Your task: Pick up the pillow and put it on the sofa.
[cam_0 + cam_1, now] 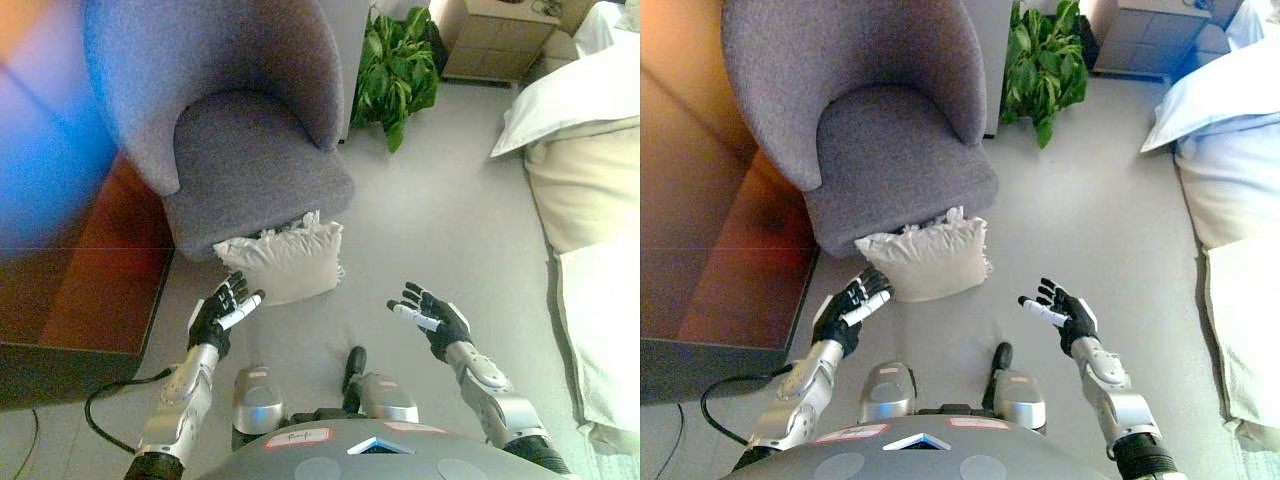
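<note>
The pillow (283, 262) lies on the grey floor (430, 220), leaning against the near front edge of the sofa (240, 130), a purple-grey armchair with a curved back. Its long axis runs left to right, roughly along the seat's front edge, tilted slightly so the right end sits a little farther away. It is cream-white and plump, with a ruffled frill along its far edge and down its right side. Its far edge touches the sofa's front; how much of it is tucked under the seat I cannot tell.

My left hand (222, 312) is just at the pillow's near left corner, fingers spread and loosely straight, holding nothing; whether the fingertips actually touch the fabric is hard to make out. My right hand (432, 316) is well to the right of the pillow, palm turned inward, fingers open and relaxed, also holding nothing.

To the left stands a dark brown wooden cabinet (85, 290), cut off by the view's edge. Beyond the sofa on the right is a green leafy plant (396, 62), its pot hidden. A wooden nightstand (495, 38) shows at the far right, partly cut off. Along the right side is a bed (590, 200) with pale bedding and a white cushion, only partly in view.
</note>
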Robot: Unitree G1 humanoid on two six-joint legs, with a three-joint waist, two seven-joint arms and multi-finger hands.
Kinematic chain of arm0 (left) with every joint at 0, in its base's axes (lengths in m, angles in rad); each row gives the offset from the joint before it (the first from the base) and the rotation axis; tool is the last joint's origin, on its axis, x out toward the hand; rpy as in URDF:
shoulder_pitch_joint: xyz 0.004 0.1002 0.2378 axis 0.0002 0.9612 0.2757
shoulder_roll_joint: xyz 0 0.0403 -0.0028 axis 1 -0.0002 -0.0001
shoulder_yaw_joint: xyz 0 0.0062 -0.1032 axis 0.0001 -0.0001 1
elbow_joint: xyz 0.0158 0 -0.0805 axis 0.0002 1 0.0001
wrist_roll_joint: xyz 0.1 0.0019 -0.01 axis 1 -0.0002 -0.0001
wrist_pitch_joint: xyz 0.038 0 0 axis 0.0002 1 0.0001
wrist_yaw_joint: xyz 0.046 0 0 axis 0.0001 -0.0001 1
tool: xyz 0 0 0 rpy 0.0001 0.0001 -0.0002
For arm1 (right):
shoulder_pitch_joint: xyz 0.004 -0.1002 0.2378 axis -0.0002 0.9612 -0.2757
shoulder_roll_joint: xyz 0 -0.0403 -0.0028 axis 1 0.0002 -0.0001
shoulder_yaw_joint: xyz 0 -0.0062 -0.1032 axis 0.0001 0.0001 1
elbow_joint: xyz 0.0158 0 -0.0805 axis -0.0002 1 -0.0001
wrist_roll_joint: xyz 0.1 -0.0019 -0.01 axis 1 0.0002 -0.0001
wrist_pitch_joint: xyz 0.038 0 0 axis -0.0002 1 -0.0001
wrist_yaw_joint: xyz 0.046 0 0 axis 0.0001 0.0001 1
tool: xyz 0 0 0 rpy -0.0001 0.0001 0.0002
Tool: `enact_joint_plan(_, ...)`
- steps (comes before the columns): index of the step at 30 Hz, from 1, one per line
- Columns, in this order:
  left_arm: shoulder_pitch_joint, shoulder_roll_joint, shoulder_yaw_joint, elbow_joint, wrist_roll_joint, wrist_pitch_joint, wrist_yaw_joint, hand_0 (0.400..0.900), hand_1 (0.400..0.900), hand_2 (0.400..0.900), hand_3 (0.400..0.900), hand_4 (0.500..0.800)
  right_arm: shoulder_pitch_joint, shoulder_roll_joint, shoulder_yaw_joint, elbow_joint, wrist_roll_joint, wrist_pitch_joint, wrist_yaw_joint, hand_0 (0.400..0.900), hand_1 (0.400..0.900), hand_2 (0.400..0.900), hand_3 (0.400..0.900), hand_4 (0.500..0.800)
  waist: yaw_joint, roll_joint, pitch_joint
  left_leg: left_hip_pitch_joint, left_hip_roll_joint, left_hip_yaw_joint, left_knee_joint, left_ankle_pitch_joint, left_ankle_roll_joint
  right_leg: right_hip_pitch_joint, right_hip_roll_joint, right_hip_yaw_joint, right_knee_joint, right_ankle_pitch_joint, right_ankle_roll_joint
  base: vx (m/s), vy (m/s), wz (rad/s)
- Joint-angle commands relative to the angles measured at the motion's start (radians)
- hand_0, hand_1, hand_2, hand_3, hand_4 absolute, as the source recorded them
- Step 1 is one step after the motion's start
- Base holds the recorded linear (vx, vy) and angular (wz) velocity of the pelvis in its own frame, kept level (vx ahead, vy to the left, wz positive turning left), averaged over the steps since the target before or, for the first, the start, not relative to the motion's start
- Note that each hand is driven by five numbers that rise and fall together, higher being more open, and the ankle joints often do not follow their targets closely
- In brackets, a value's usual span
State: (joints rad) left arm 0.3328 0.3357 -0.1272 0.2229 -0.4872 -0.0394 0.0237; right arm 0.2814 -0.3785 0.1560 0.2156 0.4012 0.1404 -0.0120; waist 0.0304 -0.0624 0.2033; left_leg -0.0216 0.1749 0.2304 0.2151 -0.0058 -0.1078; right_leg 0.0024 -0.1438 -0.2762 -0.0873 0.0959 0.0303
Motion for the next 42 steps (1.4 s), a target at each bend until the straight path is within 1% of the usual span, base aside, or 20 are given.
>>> enact_joint_plan(1, -0.001, 0.016, 0.039, -0.09, -0.042, -0.125, -0.012, 0.9, 0.9, 0.9, 0.9, 0.8, 0.017, -0.032, -0.049, -0.108, -0.037, -0.082, 0.037, 0.9, 0.9, 0.9, 0.9, 0.8, 0.026, 0.039, -0.014, -0.08, 0.054, -0.004, -0.152, 0.241, -0.036, 0.159, 0.048, 0.015, 0.0, -0.083, 0.054, 0.32, 0.174, -0.12)
enact_joint_plan(3, 0.009, 0.005, 0.033, -0.079, -0.04, -0.143, -0.019, 0.9, 0.9, 0.9, 0.9, 0.8, 0.032, -0.037, -0.047, -0.106, -0.04, -0.092, 0.05, 0.9, 0.9, 0.9, 0.9, 0.8, 0.042, 0.049, -0.006, -0.123, 0.066, 0.004, -0.189, 0.305, -0.056, 0.199, 0.061, 0.03, 0.0, -0.105, 0.05, 0.35, 0.164, -0.19)
enact_joint_plan(6, 0.012, 0.001, 0.033, -0.07, -0.04, -0.161, -0.027, 0.9, 0.9, 0.9, 0.9, 0.8, 0.023, -0.045, -0.036, -0.097, -0.03, -0.101, 0.053, 0.9, 0.9, 0.9, 0.9, 0.8, 0.053, 0.045, 0.012, -0.167, 0.079, 0.041, -0.156, 0.315, -0.057, 0.242, 0.061, 0.021, 0.0, -0.133, 0.04, 0.33, 0.153, -0.15)
enact_joint_plan(8, -0.001, 0.003, 0.036, -0.064, -0.045, -0.164, -0.023, 0.9, 0.9, 0.9, 0.9, 0.8, 0.003, -0.045, -0.026, -0.083, -0.035, -0.103, 0.057, 0.9, 0.9, 0.9, 0.9, 0.8, 0.054, 0.037, 0.014, -0.162, 0.075, 0.07, -0.145, 0.248, -0.029, 0.244, 0.044, 0.003, 0.023, -0.146, 0.045, 0.31, 0.155, -0.14)
enact_joint_plan(10, -0.021, 0.022, 0.044, -0.064, -0.051, -0.153, -0.021, 0.9, 0.9, 0.9, 0.9, 0.8, -0.002, -0.034, -0.024, -0.075, -0.022, -0.098, 0.061, 0.9, 0.9, 0.9, 0.9, 0.8, 0.063, 0.017, 0.022, -0.191, 0.067, 0.052, -0.057, 0.175, -0.015, 0.273, 0.013, -0.007, 0.097, -0.205, 0.056, 0.43, 0.159, -0.12)
enact_joint_plan(11, -0.028, 0.039, 0.055, -0.072, -0.043, -0.144, -0.035, 0.9, 0.9, 0.9, 0.9, 0.8, -0.002, -0.023, -0.026, -0.077, -0.014, -0.092, 0.073, 0.9, 0.9, 0.9, 0.9, 0.8, 0.072, -0.001, 0.017, -0.193, 0.06, 0.073, -0.025, 0.097, 0.025, 0.287, -0.01, -0.024, 0.138, -0.225, 0.074, 0.28, 0.127, -0.08)
enact_joint_plan(13, -0.032, 0.057, 0.065, -0.088, -0.018, -0.127, -0.05, 0.9, 0.9, 0.9, 0.9, 0.8, 0.0, -0.005, -0.027, -0.08, -0.024, -0.084, 0.079, 0.9, 0.9, 0.9, 0.9, 0.8, 0.085, -0.018, 0.007, -0.2, 0.051, 0.081, 0.018, 0.043, 0.055, 0.289, -0.029, -0.042, 0.19, -0.245, 0.09, 0.33, 0.142, -0.05)
enact_joint_plan(16, -0.036, 0.075, 0.085, -0.101, -0.008, -0.087, -0.063, 0.9, 0.9, 0.9, 0.9, 0.8, -0.012, 0.022, -0.016, -0.074, -0.025, -0.076, 0.064, 0.9, 0.9, 0.9, 0.9, 0.8, 0.106, -0.035, -0.012, -0.2, 0.012, 0.063, 0.027, 0.002, 0.095, 0.267, -0.056, -0.053, 0.306, -0.222, 0.131, 0.31, 0.169, -0.03)
enact_joint_plan(18, -0.037, 0.097, 0.088, -0.114, 0.011, -0.074, -0.077, 0.9, 0.9, 0.9, 0.9, 0.8, -0.018, 0.045, -0.002, -0.082, -0.038, -0.075, 0.046, 0.9, 0.9, 0.9, 0.9, 0.8, 0.114, -0.053, -0.048, -0.163, -0.071, 0.073, -0.038, -0.031, 0.145, 0.24, -0.075, -0.048, 0.42, -0.116, 0.178, 0.28, 0.26, 0.06)
enact_joint_plan(20, -0.044, 0.109, 0.086, -0.117, 0.01, -0.062, -0.075, 0.9, 0.9, 0.9, 0.9, 0.8, -0.017, 0.051, 0.008, -0.094, -0.099, -0.083, 0.036, 0.9, 0.9, 0.9, 0.9, 0.8, 0.107, -0.041, -0.066, -0.103, -0.116, 0.078, -0.101, -0.057, 0.179, 0.155, -0.104, -0.049, 0.598, -0.049, 0.201, 0.27, 0.321, 0.16)
enact_joint_plan(22, -0.054, 0.112, 0.085, -0.118, 0.001, -0.051, -0.061, 0.9, 0.9, 0.9, 0.9, 0.8, -0.023, 0.045, 0.027, -0.098, -0.174, -0.099, 0.025, 0.9, 0.9, 0.9, 0.9, 0.8, 0.096, -0.024, -0.069, -0.047, -0.133, 0.068, -0.143, -0.071, 0.191, 0.055, -0.136, -0.052, 0.693, -0.042, 0.196, 0.23, 0.229, 0.13)
enact_joint_plan(24, -0.063, 0.12, 0.083, -0.123, -0.01, -0.039, -0.058, 0.9, 0.9, 0.9, 0.9, 0.8, -0.037, 0.03, 0.041, -0.097, -0.231, -0.108, 0.012, 0.9, 0.9, 0.9, 0.9, 0.8, 0.091, -0.015, -0.068, -0.019, -0.135, 0.051, -0.16, -0.071, 0.183, 0.009, -0.134, -0.066, 0.661, -0.074, 0.18, 0.21, 0.046, 0.2)
enact_joint_plan(26, -0.072, 0.128, 0.081, -0.125, -0.009, -0.028, -0.06, 0.9, 0.9, 0.9, 0.9, 0.8, -0.054, 0.007, 0.047, -0.09, -0.319, -0.123, -0.009, 0.9, 0.9, 0.9, 0.9, 0.8, 0.086, -0.011, -0.061, 0.006, -0.13, 0.026, -0.17, -0.066, 0.163, -0.014, -0.134, -0.08, 0.58, -0.08, 0.164, 0.2, -0.108, 0.34)
enact_joint_plan(28, -0.086, 0.137, 0.078, -0.125, -0.006, -0.017, -0.057, 0.9, 0.9, 0.9, 0.9, 0.8, -0.069, -0.013, 0.051, -0.086, -0.407, -0.138, -0.037, 0.9, 0.9, 0.9, 0.9, 0.8, 0.082, -0.013, -0.048, 0.018, -0.119, 0.011, -0.166, -0.067, 0.147, -0.03, -0.167, -0.087, 0.519, -0.035, 0.167, 0.15, -0.198, 0.42)
enact_joint_plan(30, -0.099, 0.15, 0.073, -0.124, -0.002, -0.007, -0.057, 0.9, 0.9, 0.9, 0.9, 0.8, -0.088, -0.049, 0.055, -0.085, -0.528, -0.147, -0.086, 0.9, 0.9, 0.9, 0.9, 0.8, 0.075, -0.026, -0.032, 0.021, -0.099, 0.014, -0.15, -0.058, 0.128, -0.063, -0.237, -0.093, 0.417, 0.084, 0.177, 0.16, -0.283, 0.53)
enact_joint_plan(33, -0.103, 0.17, 0.057, -0.12, -0.003, -0.001, -0.063, 0.9, 0.9, 0.9, 0.9, 0.8, -0.12, -0.108, 0.053, -0.098, -0.682, -0.145, -0.148, 0.9, 0.9, 0.9, 0.9, 0.8, 0.062, -0.05, -0.024, 0.04, -0.062, -0.03, -0.131, -0.099, 0.083, -0.081, -0.302, -0.031, 0.23, 0.203, 0.231, 0.3, -0.384, 0.72)
enact_joint_plan(35, -0.11, 0.182, 0.041, -0.108, 0.004, -0.007, -0.074, 0.9, 0.9, 0.9, 0.9, 0.8, -0.155, -0.142, 0.053, -0.096, -0.792, -0.127, -0.181, 0.9, 0.9, 0.9, 0.9, 0.8, 0.059, -0.062, -0.017, 0.026, -0.023, -0.044, -0.097, -0.109, 0.062, -0.109, -0.352, -0.015, 0.142, 0.308, 0.231, 0.27, -0.401, 0.75)
enact_joint_plan(36, -0.113, 0.187, 0.04, -0.106, 0.008, -0.006, -0.079, 0.9, 0.9, 0.9, 0.9, 0.8, -0.175, -0.152, 0.055, -0.087, -0.838, -0.122, -0.185, 0.9, 0.9, 0.9, 0.9, 0.8, 0.063, -0.064, -0.011, 0.023, -0.003, -0.053, -0.078, -0.119, 0.057, -0.116, -0.361, -0.019, 0.147, 0.321, 0.231, 0.29, -0.34, 0.63)
enact_joint_plan(39, -0.117, 0.202, 0.04, -0.109, 0.015, 0.006, -0.081, 0.9, 0.9, 0.9, 0.9, 0.8, -0.22, -0.198, 0.049, -0.069, -0.91, -0.117, -0.173, 0.9, 0.9, 0.9, 0.9, 0.8, 0.089, -0.081, 0.005, -0.009, 0.063, -0.091, 0.018, -0.136, 0.035, -0.08, -0.362, -0.07, 0.147, 0.257, 0.231, 0.29, -0.301, 0.56)
enact_joint_plan(42, -0.108, 0.213, 0.052, -0.123, -0.009, 0.018, -0.074, 0.9, 0.9, 0.9, 0.9, 0.8, -0.253, -0.237, 0.052, -0.072, -0.931, -0.122, -0.161, 0.9, 0.9, 0.9, 0.9, 0.8, 0.102, -0.09, 0.016, -0.037, 0.14, -0.122, 0.061, -0.121, -0.003, -0.063, -0.322, -0.095, 0.162, 0.177, 0.231, 0.2, -0.248, 0.54)
